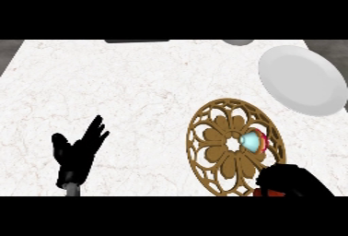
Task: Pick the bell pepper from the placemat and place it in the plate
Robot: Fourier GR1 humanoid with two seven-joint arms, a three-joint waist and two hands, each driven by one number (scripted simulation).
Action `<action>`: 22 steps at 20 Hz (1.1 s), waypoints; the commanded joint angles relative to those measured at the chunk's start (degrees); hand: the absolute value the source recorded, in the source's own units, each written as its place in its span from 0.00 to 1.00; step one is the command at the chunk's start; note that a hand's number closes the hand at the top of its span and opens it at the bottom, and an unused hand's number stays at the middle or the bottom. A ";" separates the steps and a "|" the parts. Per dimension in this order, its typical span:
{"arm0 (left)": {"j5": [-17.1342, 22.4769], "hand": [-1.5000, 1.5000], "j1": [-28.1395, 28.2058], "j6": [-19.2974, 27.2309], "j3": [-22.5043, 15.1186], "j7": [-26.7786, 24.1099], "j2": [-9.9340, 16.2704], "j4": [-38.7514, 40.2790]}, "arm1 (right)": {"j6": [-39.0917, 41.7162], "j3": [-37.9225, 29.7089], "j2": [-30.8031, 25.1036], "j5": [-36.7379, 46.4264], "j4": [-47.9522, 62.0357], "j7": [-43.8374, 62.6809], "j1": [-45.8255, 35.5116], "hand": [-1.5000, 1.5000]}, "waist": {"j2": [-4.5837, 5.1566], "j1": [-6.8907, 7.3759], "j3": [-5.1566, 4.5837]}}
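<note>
Our right hand [289,179] sits at the lower right, over the near edge of the gold openwork placemat [234,146]; its fingers are curled, and a strip of red shows just beneath them, which we judge to be the bell pepper [266,192], though most of it is hidden by the hand; we read the fingers as grasping it. A small pale-blue object with a red rim [253,141] lies near the placemat's centre; we cannot tell what it is. The plate [302,78] rests on the white surface [136,92] up and to the right, well apart from the hand, so the carry must go forward and slightly outward. Our left hand [78,154] rests open at the lower left, fingers released and upward, out of the working path.
</note>
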 commanded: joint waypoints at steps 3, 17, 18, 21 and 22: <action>1.20 0.50 1.58 -1.62 0.59 1.45 1.35 -1.48 | -7.57 -12.61 -1.21 -14.86 -6.26 -12.48 9.45 1.00 | 0.33 0.34 -0.06; -0.65 0.50 -1.38 -0.64 -1.46 2.25 -1.19 -0.96 | 2.85 -30.10 3.18 -43.05 16.26 -7.83 -8.69 1.00 | 0.84 2.91 -0.10; -1.30 0.50 0.11 -0.08 -2.18 1.99 -1.70 -1.70 | 3.29 -33.12 2.31 -45.00 19.77 -9.32 -10.79 1.00 | 0.83 2.97 -0.09; -0.49 0.50 -2.21 -1.49 -0.63 2.09 -0.60 0.68 | 2.21 -34.93 -0.23 -41.62 32.30 -12.58 -20.89 1.00 | 0.95 3.20 -0.09; -0.51 0.50 0.43 -1.44 -1.26 2.44 -0.91 -1.74 | -0.11 -34.27 0.92 -38.87 31.81 -11.88 -20.79 1.00 | 0.81 2.91 -0.12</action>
